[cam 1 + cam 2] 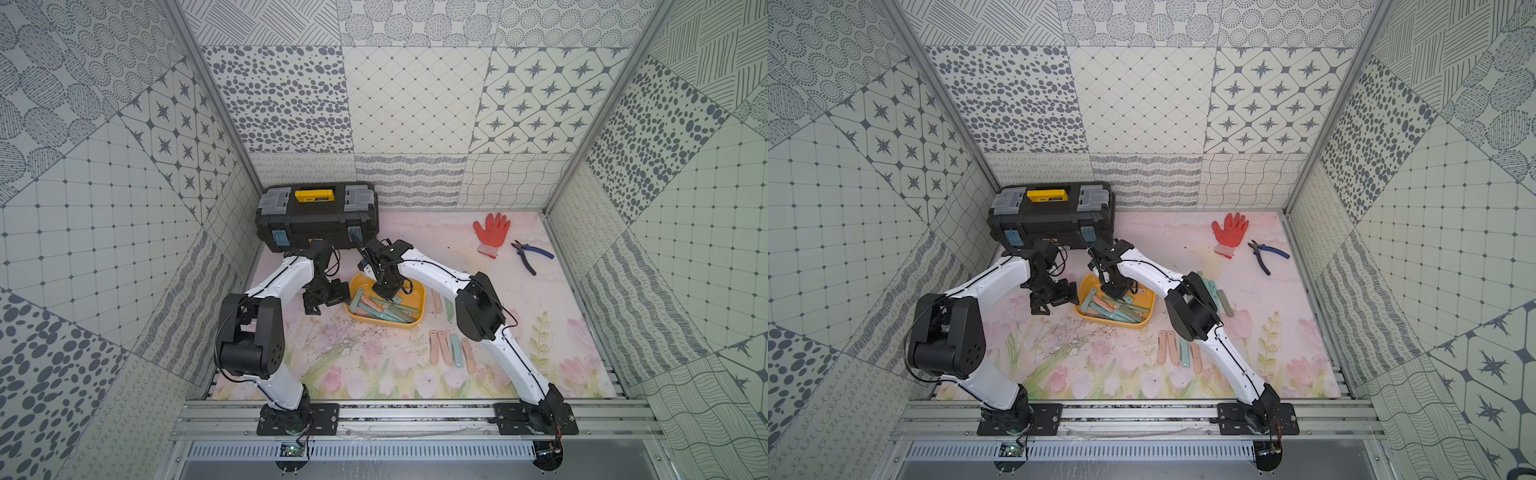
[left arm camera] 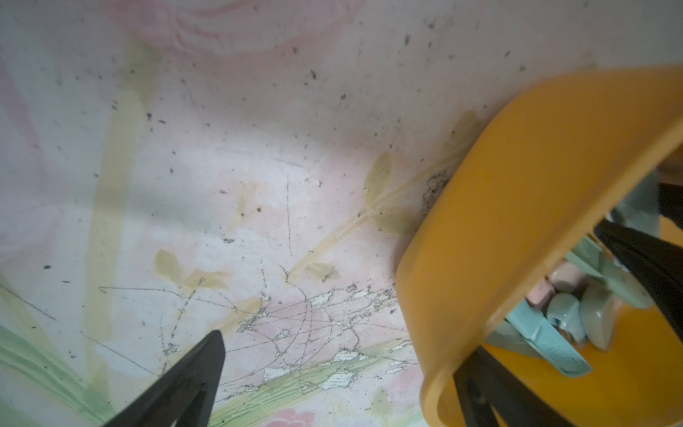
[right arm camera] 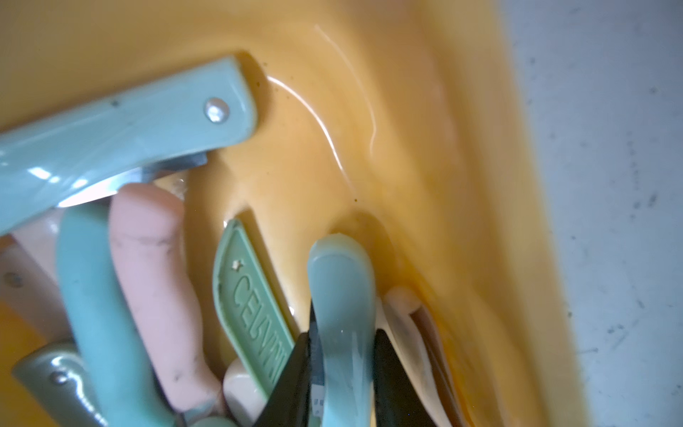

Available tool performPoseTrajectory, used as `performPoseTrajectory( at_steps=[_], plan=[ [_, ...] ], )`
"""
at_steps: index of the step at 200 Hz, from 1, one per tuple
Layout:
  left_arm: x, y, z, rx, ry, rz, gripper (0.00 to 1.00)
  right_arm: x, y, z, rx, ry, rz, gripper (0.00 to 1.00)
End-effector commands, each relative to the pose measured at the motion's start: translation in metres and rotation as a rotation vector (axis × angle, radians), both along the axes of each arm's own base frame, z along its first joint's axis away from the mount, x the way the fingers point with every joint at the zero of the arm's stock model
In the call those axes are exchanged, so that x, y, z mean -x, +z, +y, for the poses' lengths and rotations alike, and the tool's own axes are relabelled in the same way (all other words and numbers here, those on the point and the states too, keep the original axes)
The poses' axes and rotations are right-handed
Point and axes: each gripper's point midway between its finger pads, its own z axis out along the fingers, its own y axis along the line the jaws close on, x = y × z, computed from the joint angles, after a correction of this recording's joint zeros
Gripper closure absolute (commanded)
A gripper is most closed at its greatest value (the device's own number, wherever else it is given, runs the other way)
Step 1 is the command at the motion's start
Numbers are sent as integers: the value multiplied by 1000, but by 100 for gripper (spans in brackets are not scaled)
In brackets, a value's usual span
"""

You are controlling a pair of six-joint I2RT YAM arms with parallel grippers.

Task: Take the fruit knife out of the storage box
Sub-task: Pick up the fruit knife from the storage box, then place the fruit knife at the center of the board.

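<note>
One fruit knife [image 3: 342,281], a smooth, glossy pale blue-green handle with a rounded end, sits inside the storage box [image 3: 369,111] close to one long wall. The right gripper [image 3: 342,347] is clamped across it, with a black finger [image 3: 292,373] pressed to each flank. The right arm [image 1: 432,274] slopes from a raised elbow toward the box, and its wrist turns steeply down into it. Other knives [image 1: 388,313] are heaped around the held one in pastel pink, mint and cream plastic; one shows a rivet and a sliver of steel blade. The box is shallow yellow plastic with rounded corners and a shiny inside. Just beside its short end the left gripper [image 1: 322,305] hangs with jaws spread wide and empty, on a left arm [image 1: 286,278] also bent at a high elbow. More knives [image 1: 451,352] lie in a row on the scratched floral mat [image 1: 374,365] near the box. A black toolbox [image 1: 318,216] stands behind the box, while a red glove [image 1: 491,232] and blue-handled pliers [image 1: 532,254] lie well apart from it.
</note>
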Motion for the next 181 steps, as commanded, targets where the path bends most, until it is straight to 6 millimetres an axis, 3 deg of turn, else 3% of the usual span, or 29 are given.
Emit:
performPoseTrajectory(
  at_steps=[1, 46, 92, 145, 181],
  plan=[
    [3, 13, 0, -11, -21, 14, 6, -4, 51, 5, -69, -6, -81, 77],
    [-3, 13, 0, -24, -74, 48, 6, -2, 79, 5, -110, -28, -106, 77],
    [-6, 5, 2, -35, -104, 47, 8, 12, 110, -10, -137, -94, -116, 77],
    [2, -1, -4, -18, -109, 71, 8, 34, 134, -44, -189, -184, -159, 76],
    [7, -7, -5, -32, -89, 92, 8, 50, 141, -82, -146, -264, -185, 75]
  ],
)
